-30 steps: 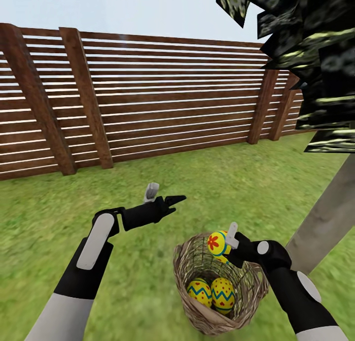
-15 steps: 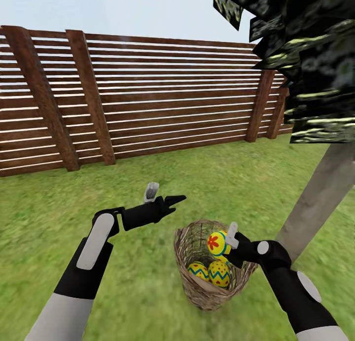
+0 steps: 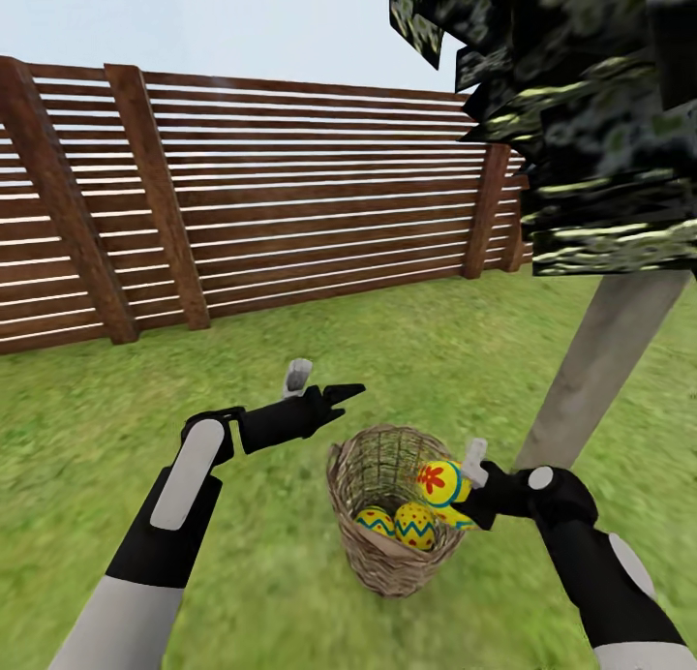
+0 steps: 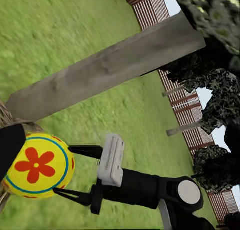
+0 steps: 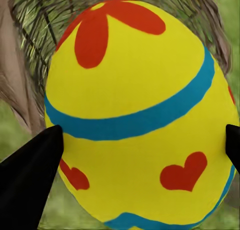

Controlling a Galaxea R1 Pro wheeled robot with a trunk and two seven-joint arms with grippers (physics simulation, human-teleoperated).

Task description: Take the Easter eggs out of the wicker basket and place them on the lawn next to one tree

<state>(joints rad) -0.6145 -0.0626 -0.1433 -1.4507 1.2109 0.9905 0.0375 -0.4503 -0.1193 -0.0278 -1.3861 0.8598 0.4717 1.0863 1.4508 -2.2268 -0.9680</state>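
My right gripper is shut on one Easter egg, yellow with a red flower, held over the right rim of the wicker basket. Two more eggs lie inside the basket on the lawn. The right wrist view has the held egg between black fingertips, with basket weave behind. My left gripper hovers open, just left of the basket and above the grass. The left wrist view looks at the held egg and the right gripper.
A tree with a pale trunk and a dark blocky canopy stands just right of the basket; the trunk shows again in the left wrist view. A brown slat fence closes the garden behind.
The whole view has shifted, sliding fence, tree and basket leftward in the picture. My right gripper has carried the egg from above the basket's middle to its right rim. The left arm stays put.
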